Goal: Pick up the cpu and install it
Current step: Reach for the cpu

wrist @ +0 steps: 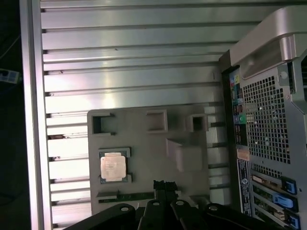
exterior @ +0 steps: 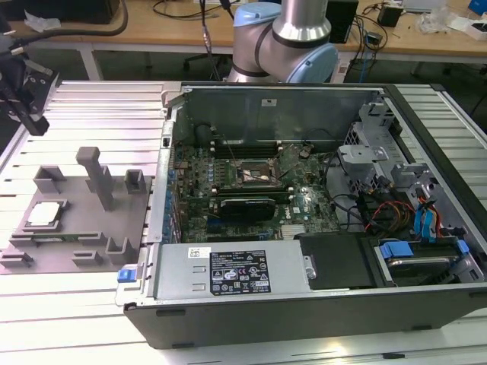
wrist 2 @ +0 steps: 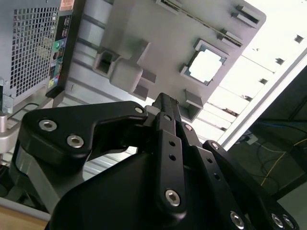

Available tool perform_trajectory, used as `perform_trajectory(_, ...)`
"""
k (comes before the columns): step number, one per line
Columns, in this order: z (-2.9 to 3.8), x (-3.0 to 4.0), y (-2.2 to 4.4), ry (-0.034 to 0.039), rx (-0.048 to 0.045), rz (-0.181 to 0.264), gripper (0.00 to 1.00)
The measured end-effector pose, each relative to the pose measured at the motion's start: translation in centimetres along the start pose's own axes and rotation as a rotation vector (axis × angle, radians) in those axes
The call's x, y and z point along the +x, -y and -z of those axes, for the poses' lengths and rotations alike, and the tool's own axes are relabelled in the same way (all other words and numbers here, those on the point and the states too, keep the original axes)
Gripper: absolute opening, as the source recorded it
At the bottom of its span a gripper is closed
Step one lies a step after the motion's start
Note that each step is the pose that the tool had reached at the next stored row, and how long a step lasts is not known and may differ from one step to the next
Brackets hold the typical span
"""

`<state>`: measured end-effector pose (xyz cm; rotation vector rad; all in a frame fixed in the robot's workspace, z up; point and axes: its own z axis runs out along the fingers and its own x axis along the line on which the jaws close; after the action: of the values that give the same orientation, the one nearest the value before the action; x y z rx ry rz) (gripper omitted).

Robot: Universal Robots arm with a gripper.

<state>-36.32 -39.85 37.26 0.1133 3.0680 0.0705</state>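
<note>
The cpu lies in its pocket on the fixture. The hand hangs over the fixture, off to the cpu's side, pinched narrow and empty. I'd want it widened and squared over the chip first.

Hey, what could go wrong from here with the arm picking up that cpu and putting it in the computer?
The cpu lies between raised tabs on the grey fixture; the gripper, hanging off to one side of it with jaws shut, might catch a tab or tilt the chip. The socket sits deep in the computer case near loose cables, so clearance looks tight.
</note>
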Motion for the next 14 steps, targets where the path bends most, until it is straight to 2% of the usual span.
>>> perform_trajectory(4,-0.70,0.76,0.09,-0.0001,0.0000,0.000,0.11)
perform_trajectory(14,-1.65,2.12,0.23,0.0000,0.0000,0.000,0.11)
